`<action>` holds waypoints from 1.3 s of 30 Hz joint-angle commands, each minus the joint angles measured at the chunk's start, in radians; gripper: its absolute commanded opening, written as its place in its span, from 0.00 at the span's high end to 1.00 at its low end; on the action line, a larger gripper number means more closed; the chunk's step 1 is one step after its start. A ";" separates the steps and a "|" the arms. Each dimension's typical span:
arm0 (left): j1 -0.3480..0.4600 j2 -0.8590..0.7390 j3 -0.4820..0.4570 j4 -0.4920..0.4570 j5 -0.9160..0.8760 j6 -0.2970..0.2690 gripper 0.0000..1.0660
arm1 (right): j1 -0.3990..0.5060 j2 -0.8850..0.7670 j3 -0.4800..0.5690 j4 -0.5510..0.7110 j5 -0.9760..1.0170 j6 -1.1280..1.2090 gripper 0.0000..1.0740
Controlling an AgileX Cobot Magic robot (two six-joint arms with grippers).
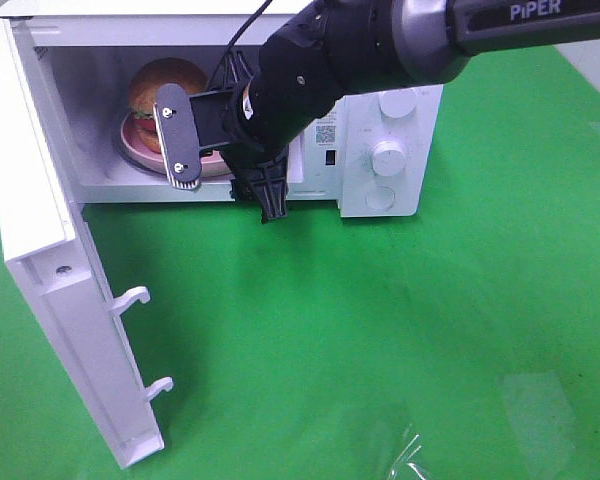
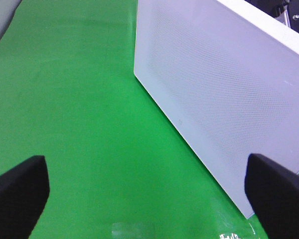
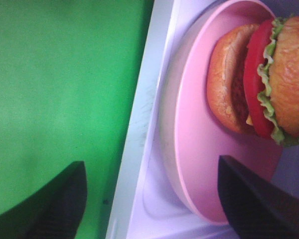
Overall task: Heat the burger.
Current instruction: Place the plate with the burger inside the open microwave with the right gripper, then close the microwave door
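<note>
Exterior high view: the round golden-brown burger (image 1: 165, 82) sat on its pink round plate (image 3: 199, 149) inside the open white microwave (image 1: 420, 150), placed for heating. I saw the right claw (image 3: 149, 167) spread wide astride the plate rim, and the left claw (image 2: 145, 164) wide and empty.

A glossy, golden-brown bun is noted on the burger (image 3: 289, 74). The pink plate (image 3: 199, 144) is seen smooth, with a soft sheen. The microwave (image 1: 425, 180) casing appears smooth white plastic; its door (image 2: 224, 99) is finely dotted. The green mat (image 1: 380, 340), across the lower frame, is matt.
</note>
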 commanded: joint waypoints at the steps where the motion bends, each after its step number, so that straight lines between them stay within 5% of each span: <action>1: 0.004 -0.014 0.003 -0.006 -0.011 0.000 0.06 | 0.002 -0.051 0.063 -0.005 -0.015 -0.004 0.34; 39: 0.004 -0.014 0.003 -0.006 -0.011 0.000 0.06 | 0.000 -0.496 0.564 0.005 -0.123 0.246 0.34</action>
